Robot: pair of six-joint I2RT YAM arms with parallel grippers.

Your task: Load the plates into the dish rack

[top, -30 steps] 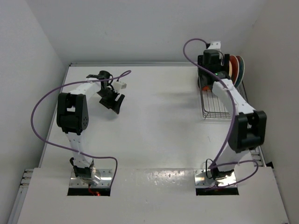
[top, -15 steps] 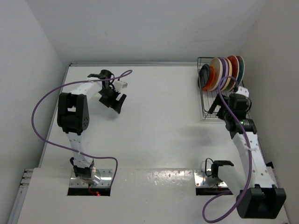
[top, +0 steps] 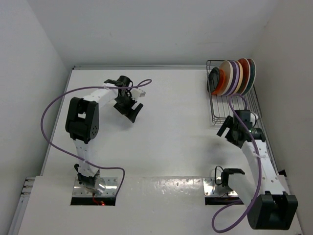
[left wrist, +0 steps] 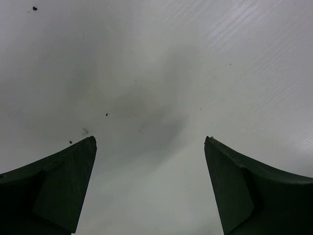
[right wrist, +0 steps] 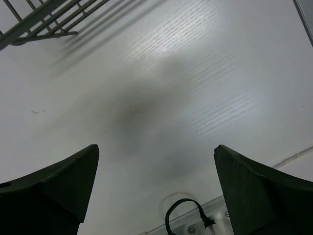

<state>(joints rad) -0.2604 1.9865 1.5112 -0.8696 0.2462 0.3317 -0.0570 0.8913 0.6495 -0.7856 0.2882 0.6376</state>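
Grey wire rack (top: 223, 110), upper right, holds the plates (top: 234, 76); our right tool (top: 226, 129) lies just below, left tool (top: 130, 109) far, both wide and empty.

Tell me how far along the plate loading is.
It looks finished: the plates stand on edge in a row at the far end of the dish rack. Nothing is held: left hand and right hand are open over the table. No loose plate shows, so likely nothing remains.
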